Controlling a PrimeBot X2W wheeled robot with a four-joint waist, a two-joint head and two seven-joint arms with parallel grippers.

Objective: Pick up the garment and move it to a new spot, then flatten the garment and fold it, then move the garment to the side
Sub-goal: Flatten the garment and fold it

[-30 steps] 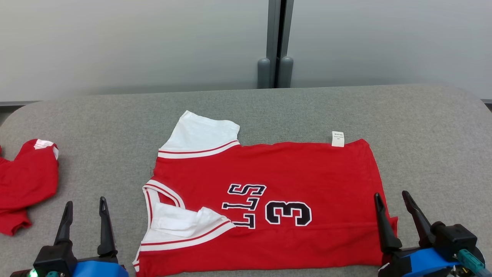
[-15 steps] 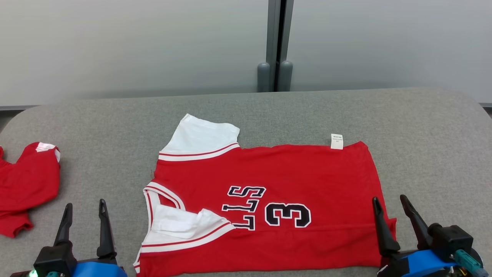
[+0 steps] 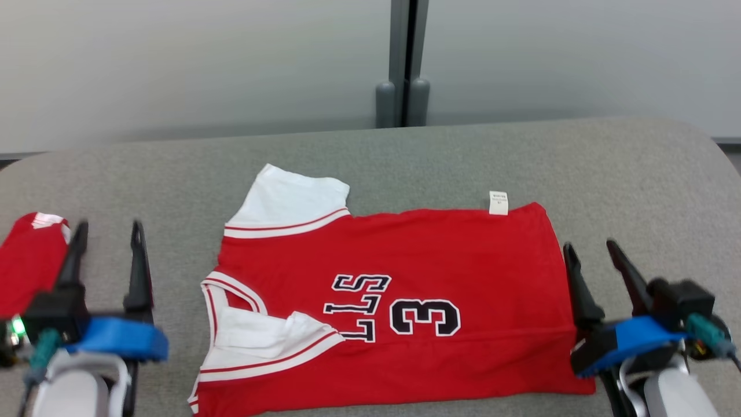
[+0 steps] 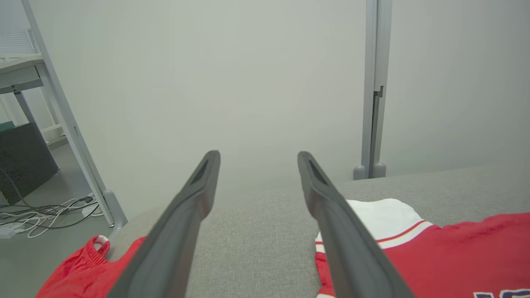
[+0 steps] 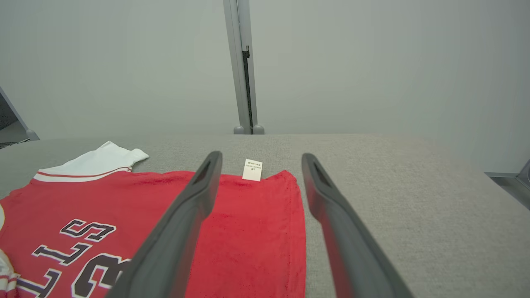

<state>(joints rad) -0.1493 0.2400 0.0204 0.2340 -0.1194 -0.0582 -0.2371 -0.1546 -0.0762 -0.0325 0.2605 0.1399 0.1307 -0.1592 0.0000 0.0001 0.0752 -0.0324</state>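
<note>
Grey cloth is covering the table, with a pale wall and a grey post being observed behind it. The red jersey is being found lying flat near the table's middle, close to the near edge. Its long axis is running left to right across the table: the neck opening is pointing to the robot's left and the hem to its right. A white sleeve is projecting toward the far edge at the left end. A label is sticking out of the far edge near the hem. The number 3 is lying on the near half. A second red garment is being noted at the left edge, well apart from the jersey.

The left gripper is being held wide open and empty, between the two garments. The right gripper is likewise being held wide open with nothing gripped. In its wrist view, one finger is lying over red cloth and the other over bare table.

Since the earlier frame the head view has shifted, so the camera has moved. Against the jersey, both grippers are being recorded further forward. The right fingertips are now seen beside the far part of the hem. Pale forearms are coming into view. The jersey's lie is being recorded as unchanged.
</note>
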